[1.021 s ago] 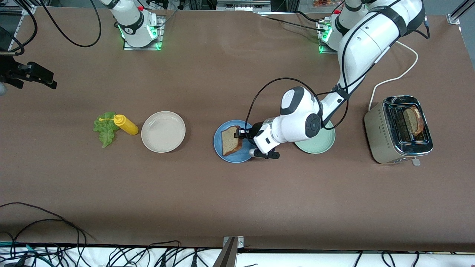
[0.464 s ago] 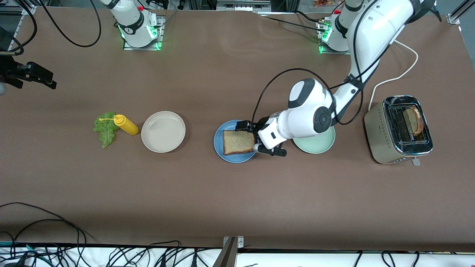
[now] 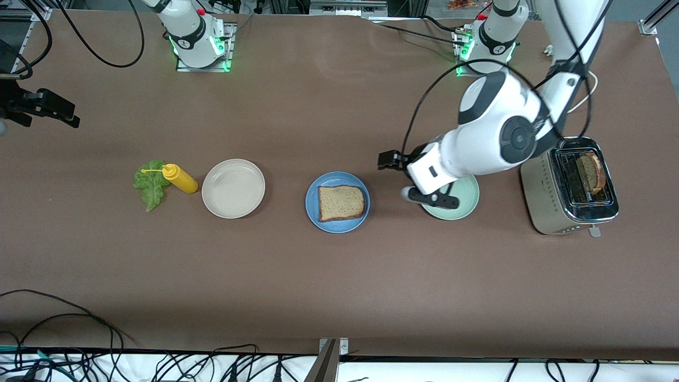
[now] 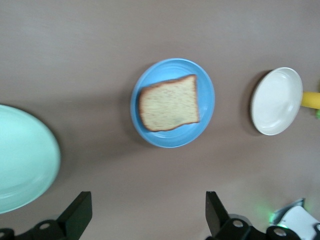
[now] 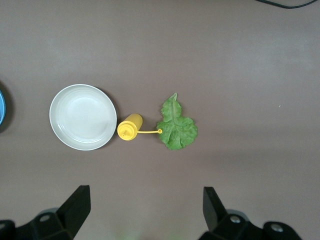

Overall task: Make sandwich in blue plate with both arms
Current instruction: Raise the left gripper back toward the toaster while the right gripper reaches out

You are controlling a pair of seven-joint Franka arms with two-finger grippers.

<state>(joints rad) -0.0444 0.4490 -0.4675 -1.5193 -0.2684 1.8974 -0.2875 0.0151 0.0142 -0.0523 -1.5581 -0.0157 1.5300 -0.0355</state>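
- Three plates lie in a row across the middle of the front view: the blue plate (image 3: 338, 226) at centre, a cream-white plate (image 3: 233, 188) toward the right arm's end of the table, and a mint-green plate (image 3: 462, 208) toward the left arm's end.
- Two bread slices show. One bread slice (image 3: 341, 202) lies flat on the blue plate, and a second slice (image 3: 590, 172) stands in a slot of the toaster (image 3: 541, 185).
- One lettuce leaf (image 3: 150, 187) lies on the table, touched by the cap tether of one yellow squeeze bottle (image 3: 181, 179), which lies just beside the cream-white plate.
- The cream-white plate holds nothing, and what shows of the mint-green plate is bare.
- So far the sandwich is a single slice, tan and speckled with a darker crust, nearly filling the blue plate.
- Above the table between the blue and mint-green plates, the left gripper (image 4: 145, 220) hangs with its fingers spread wide, holding nothing.
- In the upper part of the front view's edge at the right arm's end, the right gripper (image 5: 145, 212) waits high up, fingers wide and empty, looking down on the cream-white plate, bottle and leaf.
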